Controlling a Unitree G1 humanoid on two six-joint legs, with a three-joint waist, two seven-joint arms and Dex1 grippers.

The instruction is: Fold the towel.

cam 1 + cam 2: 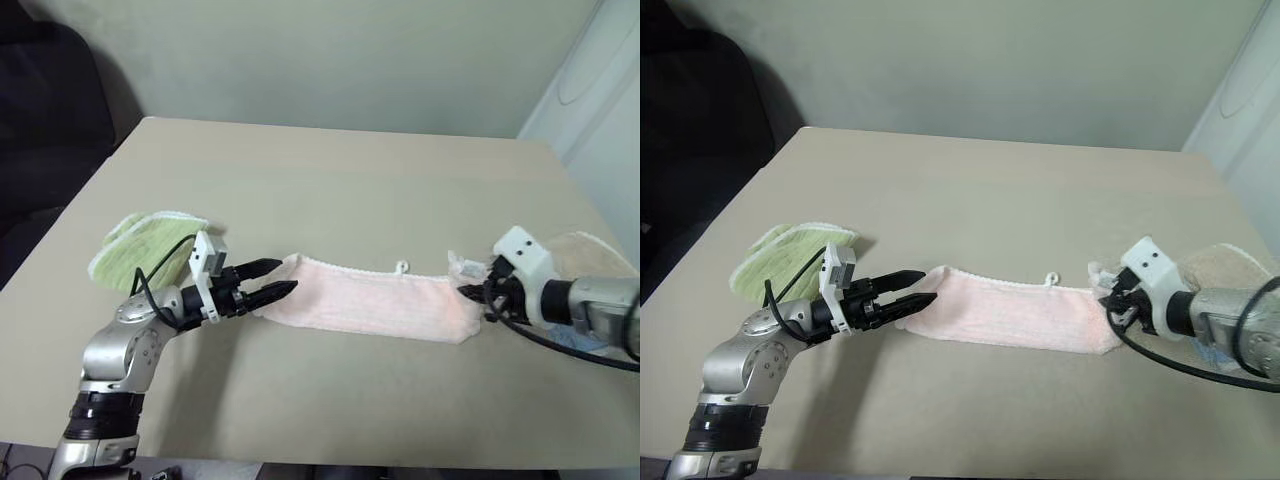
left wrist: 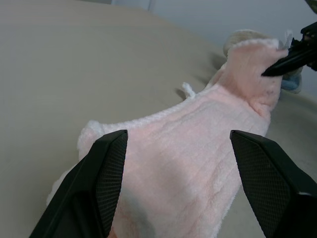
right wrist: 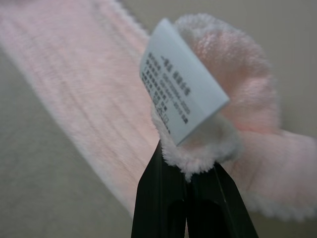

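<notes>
Pink towel (image 1: 370, 300) pinched by right gripper (image 3: 187, 179); left gripper (image 1: 272, 280) wide, apparently touching towel.

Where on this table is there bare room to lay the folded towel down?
The far half of the table beyond the pink towel lies bare, as does the near strip. Crowded: the left edge by the green towel, the right edge by the beige towel.

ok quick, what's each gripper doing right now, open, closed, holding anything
Left gripper: open, fingers either side of the pink towel's end, not closed on it.
Right gripper: shut, pinching the towel's other end by its white label.
</notes>
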